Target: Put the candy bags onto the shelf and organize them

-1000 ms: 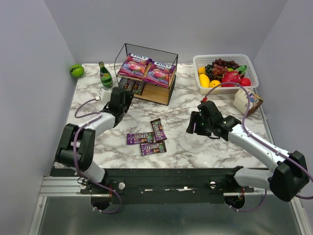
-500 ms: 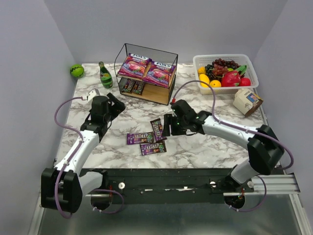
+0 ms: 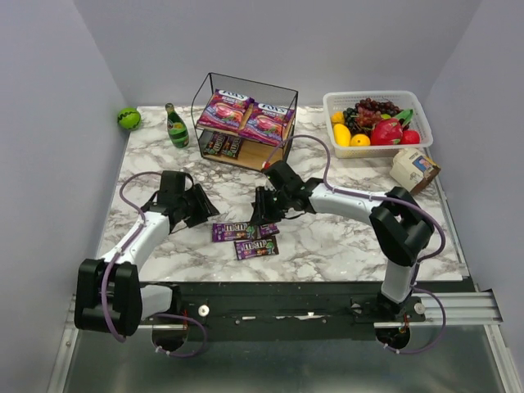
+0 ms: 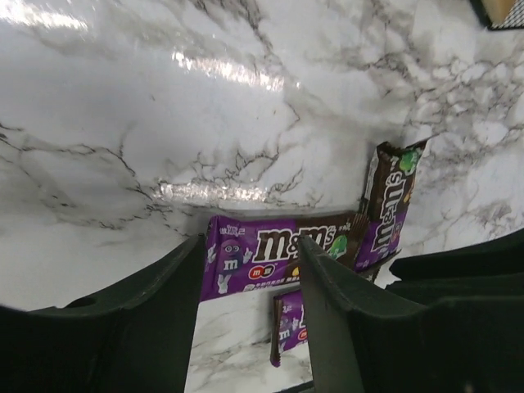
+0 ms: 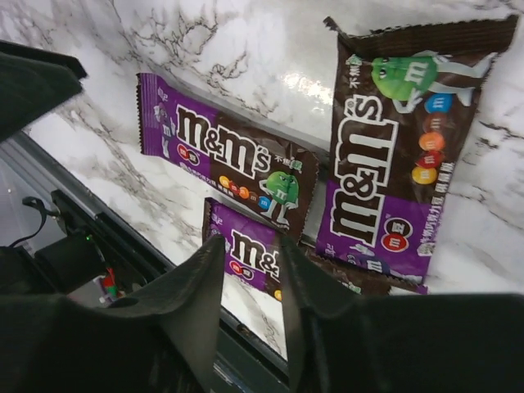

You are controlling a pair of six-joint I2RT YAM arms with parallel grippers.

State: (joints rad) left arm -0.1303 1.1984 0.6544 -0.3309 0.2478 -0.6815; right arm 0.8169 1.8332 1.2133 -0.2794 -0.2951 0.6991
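Well, both arms are bent low over the middle of the marble table (image 3: 344, 246), where three M&M's packets (image 3: 246, 237) lie loose. The left end effector (image 4: 248, 250) is spread wide and released. It sits over the long purple packet (image 4: 274, 254), part of which shows between its two fingers. The right end effector (image 5: 250, 246) is also unclenched and grips nothing. Its fingers stand only a little apart, over the lowest packet (image 5: 254, 258), with the brown-and-purple packet (image 5: 405, 139) just off to one side. These three lie close together, touching or overlapping at their ends. Behind them stands the shelf (image 3: 264, 155). Two pink bags (image 3: 226, 109) rest side by side on its top board, and two more packets (image 3: 223, 145) sit on the lower board. A white fruit basket (image 3: 327, 102) stands well off to the right.
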